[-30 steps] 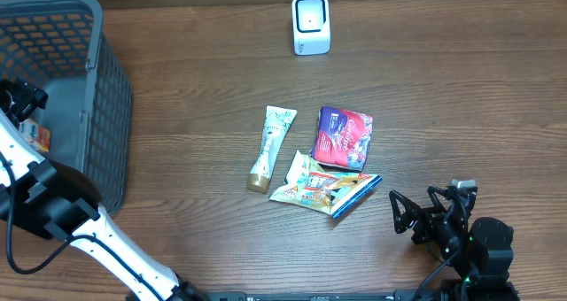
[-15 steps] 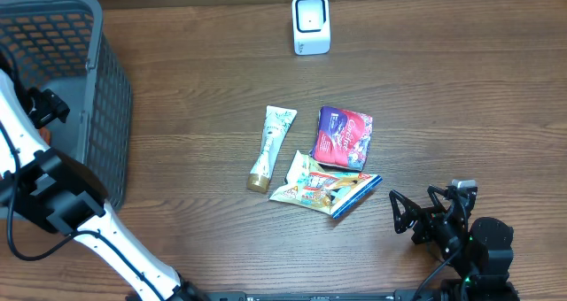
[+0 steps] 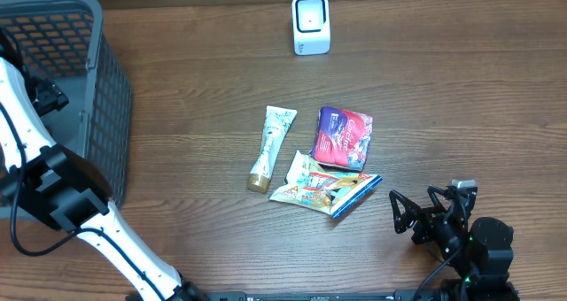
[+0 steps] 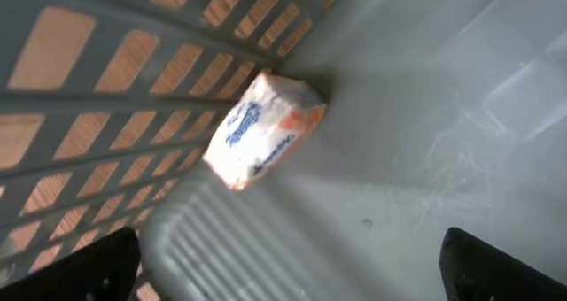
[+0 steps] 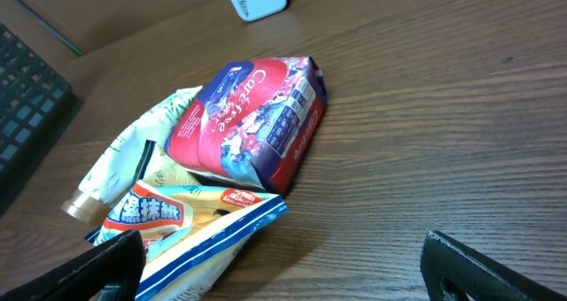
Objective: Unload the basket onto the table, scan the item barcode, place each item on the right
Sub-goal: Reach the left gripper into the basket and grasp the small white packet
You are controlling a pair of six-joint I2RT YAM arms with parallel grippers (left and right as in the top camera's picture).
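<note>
We count one tube (image 3: 270, 148), one pouch (image 3: 343, 135), one snack bag (image 3: 323, 189), one scanner (image 3: 311, 24), one basket (image 3: 104, 88) holding one packet (image 4: 264, 128). Left claw (image 4: 292, 270), right claw (image 5: 283, 270) wide.

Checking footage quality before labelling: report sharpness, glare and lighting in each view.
Overhead: evenly lit and sharp, only the scanner face glows bright. Left wrist: soft throughout, the orange-white packet blurred against the basket. Right wrist: purple packet legible, dark fingertips out of focus at the bottom corners.
</note>
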